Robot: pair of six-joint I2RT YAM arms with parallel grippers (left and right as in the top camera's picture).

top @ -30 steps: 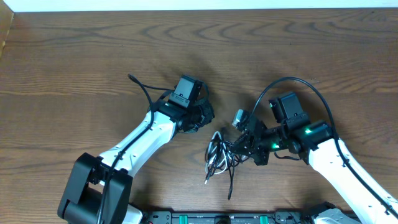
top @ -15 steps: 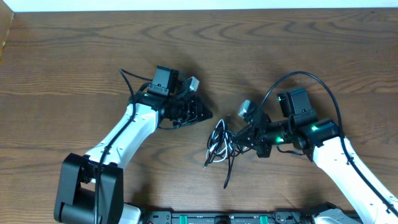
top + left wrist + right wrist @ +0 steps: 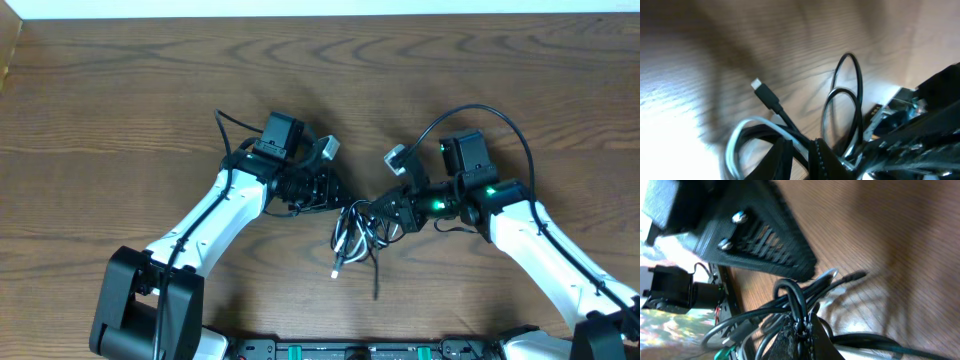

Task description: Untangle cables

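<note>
The cables (image 3: 352,238) lie in one tangled bundle of black cords and a white one, between my two arms near the table's front. My left gripper (image 3: 338,198) is at the bundle's upper left. In the left wrist view its jaws (image 3: 801,152) are closed narrowly around a white and a black strand. A black loop (image 3: 847,100) and a plug end (image 3: 760,87) lie beyond them. My right gripper (image 3: 383,215) is at the bundle's right. In the right wrist view its jaws (image 3: 802,330) are shut on looped black cords (image 3: 795,295).
The wooden table (image 3: 150,100) stretches back to a white far edge. A dark rail (image 3: 350,350) runs along the front edge. The left arm's black gripper body (image 3: 755,235) hangs close beside the right gripper. Thick black arm wires (image 3: 480,120) arc over the right wrist.
My left gripper swung away to the left, then came back right and down onto the bundle. My right gripper shifted toward the table's far edge with the cables. The bundle's loose end moved slightly.
</note>
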